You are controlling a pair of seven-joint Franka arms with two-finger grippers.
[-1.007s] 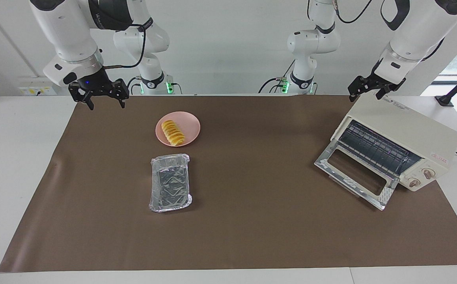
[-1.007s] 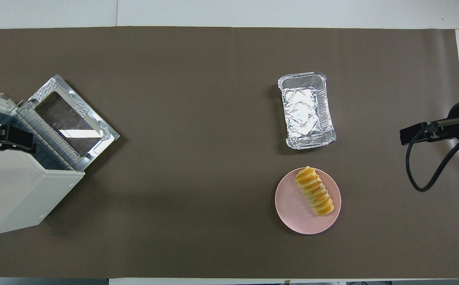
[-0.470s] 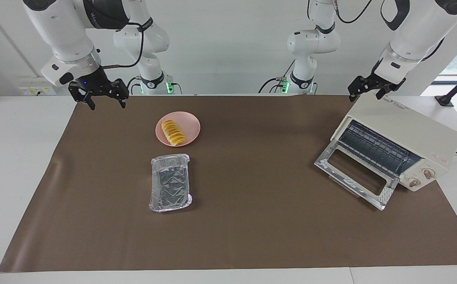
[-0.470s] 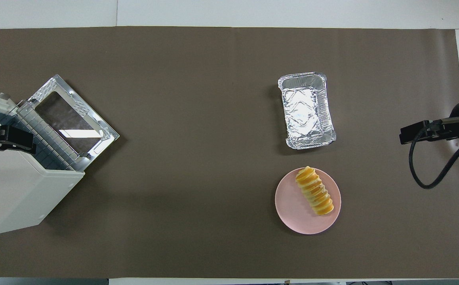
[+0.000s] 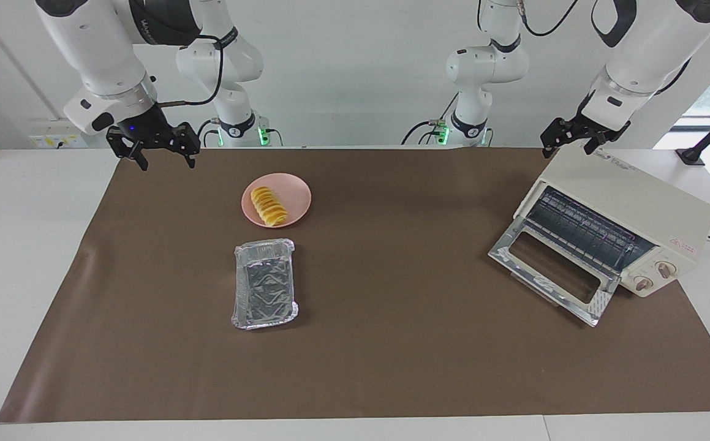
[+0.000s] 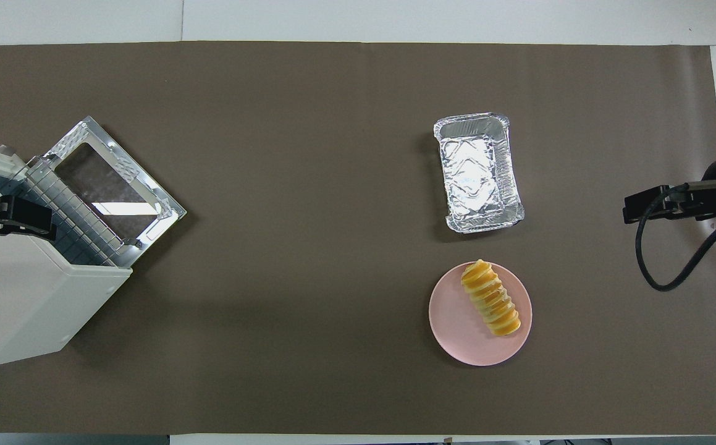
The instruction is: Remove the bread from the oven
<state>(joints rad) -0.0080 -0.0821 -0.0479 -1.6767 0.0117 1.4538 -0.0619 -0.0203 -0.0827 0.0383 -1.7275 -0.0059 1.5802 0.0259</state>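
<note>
Item: bread [image 5: 268,206], lying on your pink plate [image 5: 293,187], well apart from the oven [image 5: 630,208]. Oven door [image 5: 554,274] is hanging open, rack bare. Right gripper [image 5: 160,152] and left gripper [image 5: 572,139] are both hovering wide, empty. Removal is looking complete.

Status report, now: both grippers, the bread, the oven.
Left gripper open, empty, over oven. Right gripper open, empty, over mat edge. Bread out, on pink plate. Oven door down, nothing in the way.
</note>
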